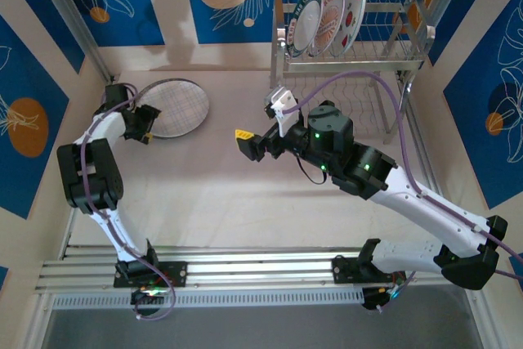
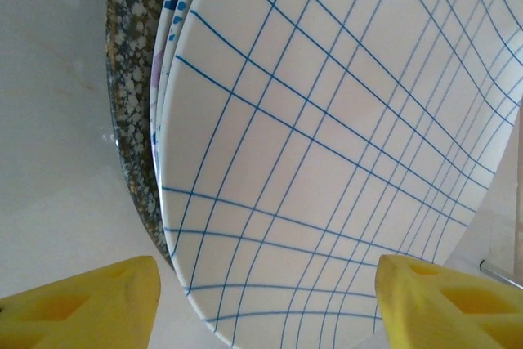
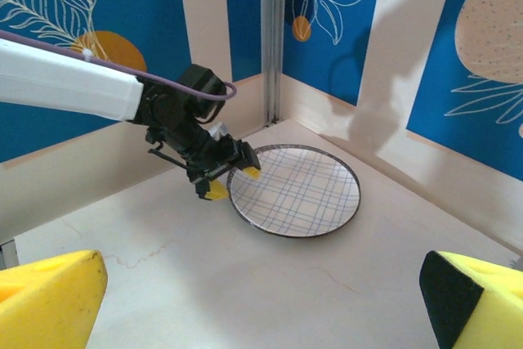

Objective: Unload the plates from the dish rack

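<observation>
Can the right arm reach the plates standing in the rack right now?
Probably yes. The right pincer hangs open and empty near the dish rack, with nothing between it and the upright plates, though it points away.

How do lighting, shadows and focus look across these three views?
Top external: even, soft light and sharp throughout, the steel dish rack glinting mildly, a faint shadow on the back wall. Left wrist: grid-lined plate very close yet crisp, its lines looking bowed; yellow fingertips soft. Right wrist: plate stack and left gripper sharp, a broad soft shadow on that wall, own fingertips blurred.
</observation>
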`<action>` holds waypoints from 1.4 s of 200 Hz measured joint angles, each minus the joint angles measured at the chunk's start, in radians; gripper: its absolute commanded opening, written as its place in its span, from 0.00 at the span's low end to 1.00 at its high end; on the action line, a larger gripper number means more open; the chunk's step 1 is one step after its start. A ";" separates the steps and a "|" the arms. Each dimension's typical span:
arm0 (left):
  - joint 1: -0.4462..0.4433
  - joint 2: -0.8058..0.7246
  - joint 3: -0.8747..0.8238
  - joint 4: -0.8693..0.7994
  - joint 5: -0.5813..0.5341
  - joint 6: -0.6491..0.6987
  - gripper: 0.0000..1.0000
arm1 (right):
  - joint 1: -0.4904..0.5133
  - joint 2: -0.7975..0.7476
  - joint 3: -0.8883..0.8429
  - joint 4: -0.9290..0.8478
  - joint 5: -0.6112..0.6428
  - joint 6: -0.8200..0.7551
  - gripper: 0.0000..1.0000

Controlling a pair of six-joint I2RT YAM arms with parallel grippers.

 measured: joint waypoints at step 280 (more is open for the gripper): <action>-1.023 -0.707 0.034 0.211 -0.413 0.565 0.91 | -0.867 0.458 0.769 -0.431 -0.086 0.367 0.71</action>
